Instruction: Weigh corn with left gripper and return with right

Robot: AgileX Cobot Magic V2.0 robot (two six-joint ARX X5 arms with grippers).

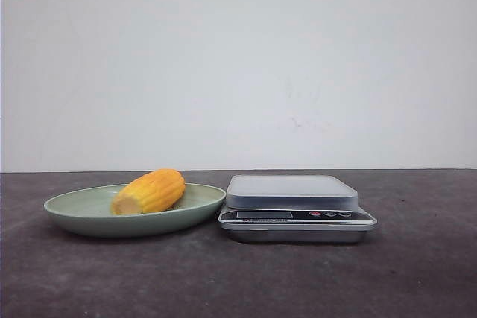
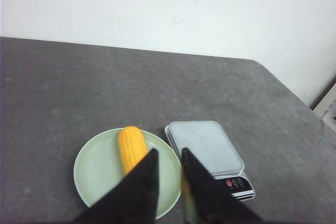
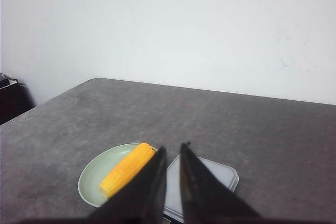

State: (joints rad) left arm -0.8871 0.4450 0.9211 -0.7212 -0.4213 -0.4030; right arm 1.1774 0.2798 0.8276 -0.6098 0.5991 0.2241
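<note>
The corn, a short yellow-orange cob with a paler cut end, lies on a pale green plate on the left of the table. A silver kitchen scale stands just right of the plate, its platform bare. Neither gripper shows in the front view. In the left wrist view my left gripper hangs high above the plate's rim, the corn and the scale, its jaws a little apart and empty. My right gripper is likewise high above the corn and the scale, slightly open and empty.
The table is a dark grey surface with a white wall behind it. Its right corner and edge show in the left wrist view, its left edge in the right wrist view. The scale's buttons face the front.
</note>
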